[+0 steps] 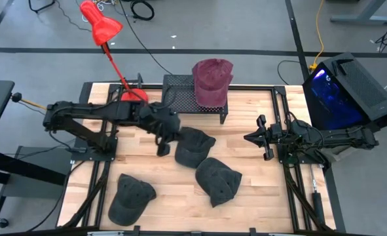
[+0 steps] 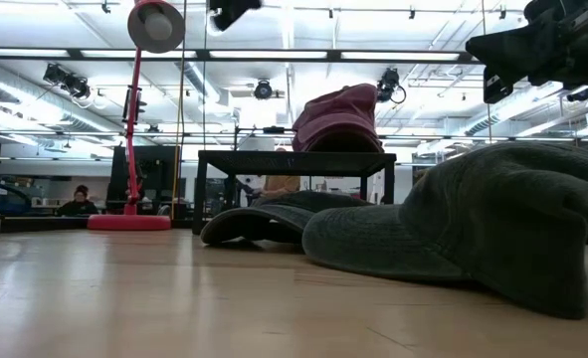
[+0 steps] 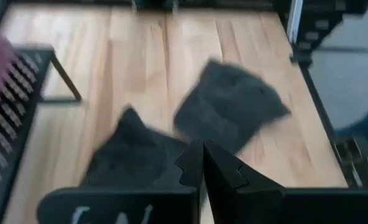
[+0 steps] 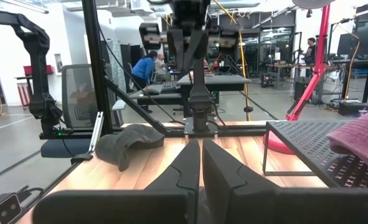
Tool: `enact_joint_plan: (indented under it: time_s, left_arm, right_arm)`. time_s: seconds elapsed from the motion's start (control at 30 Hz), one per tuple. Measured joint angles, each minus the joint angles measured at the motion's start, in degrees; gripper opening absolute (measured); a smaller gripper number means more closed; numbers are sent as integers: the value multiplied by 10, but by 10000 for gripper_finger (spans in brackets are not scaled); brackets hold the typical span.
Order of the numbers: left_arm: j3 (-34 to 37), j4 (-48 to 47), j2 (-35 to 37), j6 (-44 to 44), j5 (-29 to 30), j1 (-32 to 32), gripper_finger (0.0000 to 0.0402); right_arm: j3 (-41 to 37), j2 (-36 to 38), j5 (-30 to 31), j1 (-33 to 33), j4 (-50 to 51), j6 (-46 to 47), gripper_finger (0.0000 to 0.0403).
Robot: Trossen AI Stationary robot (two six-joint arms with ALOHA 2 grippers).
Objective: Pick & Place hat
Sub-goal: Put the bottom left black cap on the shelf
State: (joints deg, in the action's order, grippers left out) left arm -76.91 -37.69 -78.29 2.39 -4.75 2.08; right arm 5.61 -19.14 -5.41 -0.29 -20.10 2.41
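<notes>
A maroon hat (image 1: pixel 212 82) sits crown up on the black mesh rack (image 1: pixel 180 88) at the table's far middle. Three dark grey hats lie on the wood: one at the centre (image 1: pixel 194 147), one nearer (image 1: pixel 218 181), one at the near left (image 1: pixel 130 196). My left gripper (image 1: pixel 175 136) is shut, empty and raised above the centre hat's left edge (image 3: pixel 127 155), slanting down toward the table's right. My right gripper (image 1: pixel 249 137) hangs shut and empty at the right side, pointing level toward the left; its fingers (image 4: pixel 201 163) lie together.
A red desk lamp (image 1: pixel 101 26) stands with its base (image 1: pixel 133 96) at the far left beside the rack. A black case with blue light (image 1: pixel 347 92) is off the table's right. Bare wood lies between the hats and the near edge. People sit in the room beyond.
</notes>
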Motion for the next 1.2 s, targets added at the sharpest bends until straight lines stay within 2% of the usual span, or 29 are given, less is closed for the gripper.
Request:
enact_joint_plan:
  time_s: [0.2,0.5,0.77,0.93,1.2]
  left_arm:
    - [50,-52,36,-1,-10,18,20]
    - [115,-103,46,-5,-139,23,21]
    - [173,-103,45,-7,-160,27,29]
    - [187,-104,45,-20,-165,42,74]
    - [193,-124,39,-26,-166,75,191]
  right_arm:
    - [0,0,0,0,0,0,23]
    - [0,0,0,0,2,0,23]
    - [0,0,0,0,4,0,23]
    - [0,0,0,0,4,0,23]
    - [0,0,0,0,4,0,23]
